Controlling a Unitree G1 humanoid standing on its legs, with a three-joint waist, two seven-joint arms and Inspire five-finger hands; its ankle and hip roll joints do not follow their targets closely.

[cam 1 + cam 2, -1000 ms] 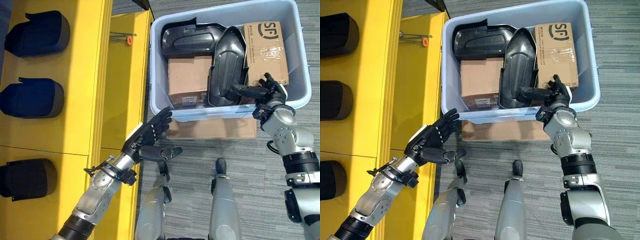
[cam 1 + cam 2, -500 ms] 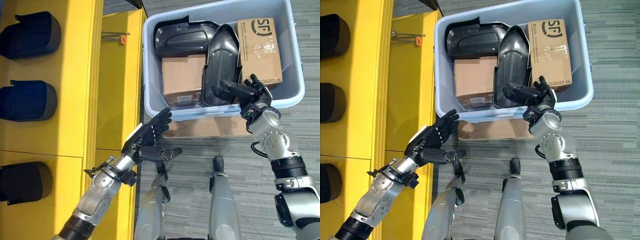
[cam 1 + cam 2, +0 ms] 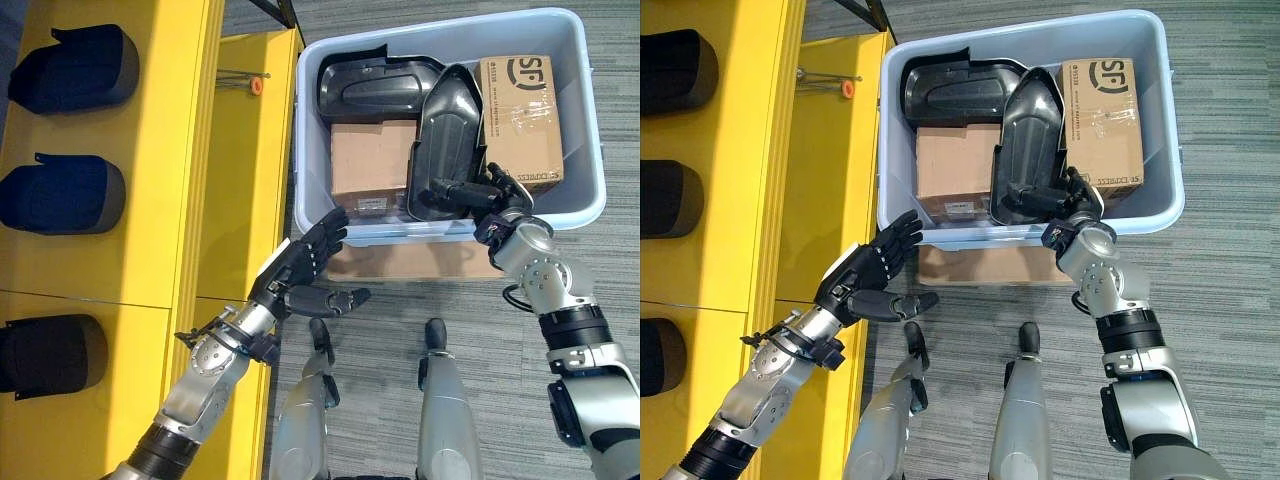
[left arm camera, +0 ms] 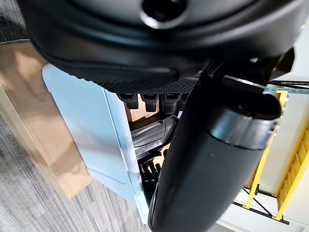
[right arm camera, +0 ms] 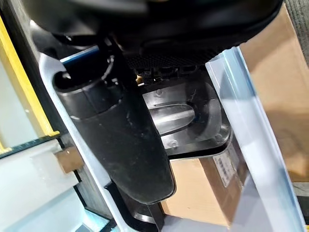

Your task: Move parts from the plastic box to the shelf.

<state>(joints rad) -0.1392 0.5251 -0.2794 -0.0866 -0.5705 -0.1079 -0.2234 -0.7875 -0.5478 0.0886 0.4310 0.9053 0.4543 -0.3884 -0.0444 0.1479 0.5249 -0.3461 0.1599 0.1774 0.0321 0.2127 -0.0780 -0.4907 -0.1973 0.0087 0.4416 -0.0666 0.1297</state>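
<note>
Grey carpet beneath plastic box

Head stereo pair looks steeply down from above; both eyes share plastic box, yellow shelf, grey carpet, slightly offset sideways. Wrist cameras sit very close behind each hand, both facing box wall and black parts.

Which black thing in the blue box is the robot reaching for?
Find the pale blue plastic box on the grey carpet. Between its two brown cardboard boxes a glossy black scoop-shaped plastic part lies at the right robot hand. The other black part lies flat behind.
</note>
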